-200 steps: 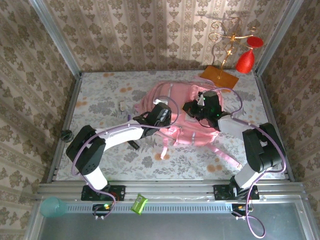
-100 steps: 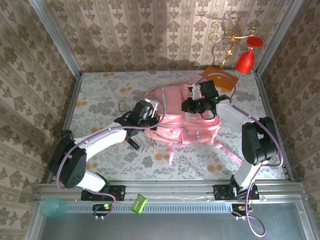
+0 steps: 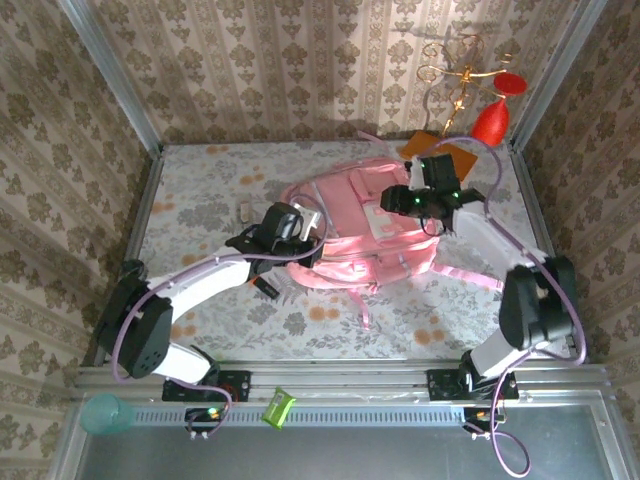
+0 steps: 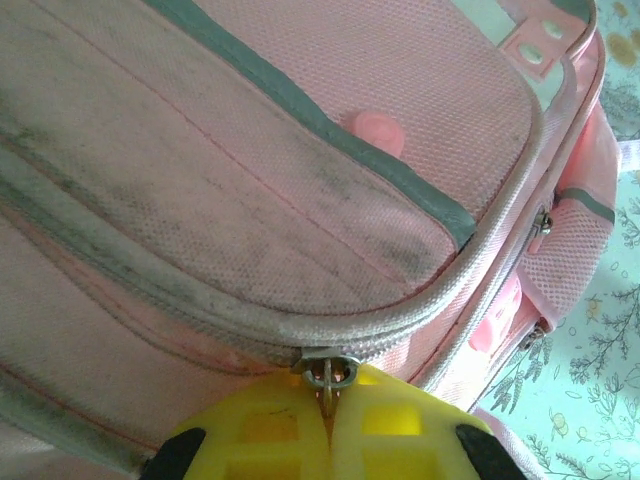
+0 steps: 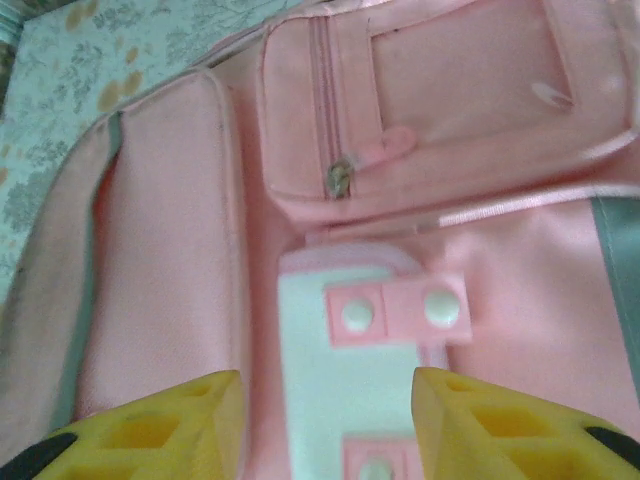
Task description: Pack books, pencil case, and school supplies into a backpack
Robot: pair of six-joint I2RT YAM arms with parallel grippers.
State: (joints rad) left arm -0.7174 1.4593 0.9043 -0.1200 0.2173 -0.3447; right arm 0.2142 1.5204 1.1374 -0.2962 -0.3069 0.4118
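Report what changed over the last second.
The right gripper swung toward the far right and opened above the backpack. The left gripper slid left, still shut on the zipper pull. The orange stand base stayed put.

Left fingers [image 4: 250, 440] pressed together; right fingers [image 5: 160, 420] spread apart.

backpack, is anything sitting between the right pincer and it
Nothing visible does. The right pincer hangs open straight over the backpack, with only the bag's own white patch showing between its fingers. The left pincer is shut on a zipper pull elsewhere on the bag.
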